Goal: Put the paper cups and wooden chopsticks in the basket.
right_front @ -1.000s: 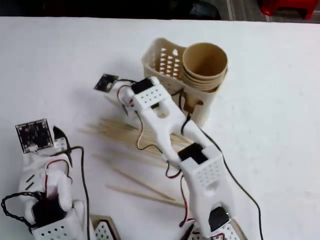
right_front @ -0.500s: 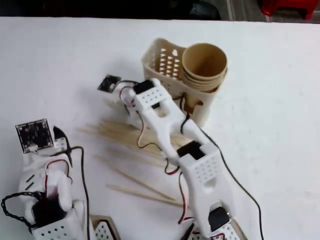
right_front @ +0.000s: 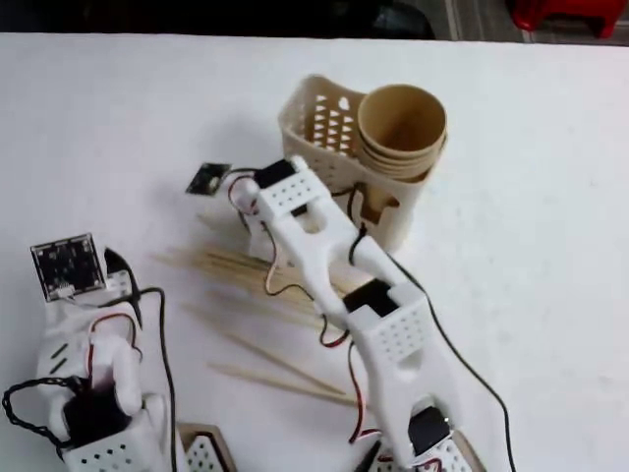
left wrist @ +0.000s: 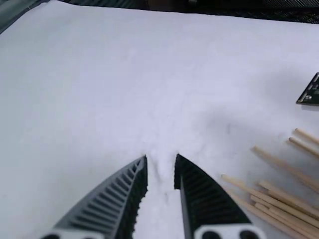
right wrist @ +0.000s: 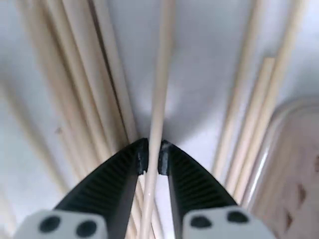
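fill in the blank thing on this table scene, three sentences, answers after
1. The stack of tan paper cups stands inside the cream plastic lattice ____.
2. The right gripper is shut on one pale wooden ____.
3. The other loose wooden chopsticks lie flat on the white ____.

Missing words: basket; chopstick; table.

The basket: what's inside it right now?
A stack of paper cups stands in one end of the basket. In its other end I see perforated wall; its floor is hidden from this angle. The wooden chopsticks lie outside, on the table.
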Robot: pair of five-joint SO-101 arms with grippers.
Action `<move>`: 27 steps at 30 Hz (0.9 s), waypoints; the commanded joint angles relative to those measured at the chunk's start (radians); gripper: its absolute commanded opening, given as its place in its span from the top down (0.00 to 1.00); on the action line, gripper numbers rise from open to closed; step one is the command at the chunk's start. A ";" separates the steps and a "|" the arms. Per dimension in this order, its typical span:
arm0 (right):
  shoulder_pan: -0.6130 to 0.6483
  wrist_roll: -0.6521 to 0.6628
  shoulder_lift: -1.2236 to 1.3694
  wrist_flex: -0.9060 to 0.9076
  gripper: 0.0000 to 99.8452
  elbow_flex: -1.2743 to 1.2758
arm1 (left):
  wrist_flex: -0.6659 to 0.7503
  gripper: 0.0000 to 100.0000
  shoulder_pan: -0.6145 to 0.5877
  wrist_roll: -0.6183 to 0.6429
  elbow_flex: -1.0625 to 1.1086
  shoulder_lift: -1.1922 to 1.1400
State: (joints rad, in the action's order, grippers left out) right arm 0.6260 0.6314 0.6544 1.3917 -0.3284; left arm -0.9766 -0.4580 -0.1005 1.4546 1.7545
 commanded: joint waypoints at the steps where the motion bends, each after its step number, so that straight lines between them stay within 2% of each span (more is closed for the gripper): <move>1: 0.021 0.003 -0.150 0.082 0.98 -0.058 | 0.028 0.89 -0.004 0.006 -0.006 0.019; 4: 0.022 0.000 -0.255 0.120 0.98 -0.086 | 0.028 0.89 -0.004 0.006 -0.006 0.019; 10: 0.024 -0.098 -0.440 0.163 0.98 -0.157 | 0.028 0.89 -0.004 0.006 -0.006 0.019; 14: 0.018 -0.201 -0.553 0.171 0.98 -0.269 | 0.028 0.89 -0.004 0.006 -0.006 0.019; 18: 0.018 -0.236 -0.634 0.159 0.98 -0.397 | 0.028 0.89 -0.004 0.006 -0.006 0.019; 24: -0.002 -0.245 -0.674 0.005 0.98 -0.517 | 0.028 0.89 -0.004 0.006 -0.006 0.019; 27: -0.041 -0.296 -0.671 -0.107 0.98 -0.519 | 0.028 0.89 -0.004 0.006 -0.006 0.019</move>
State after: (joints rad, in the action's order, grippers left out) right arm 0.6260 0.3721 0.0253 1.3840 -0.8055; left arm -0.9766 -0.4580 -0.1005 1.4546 1.7545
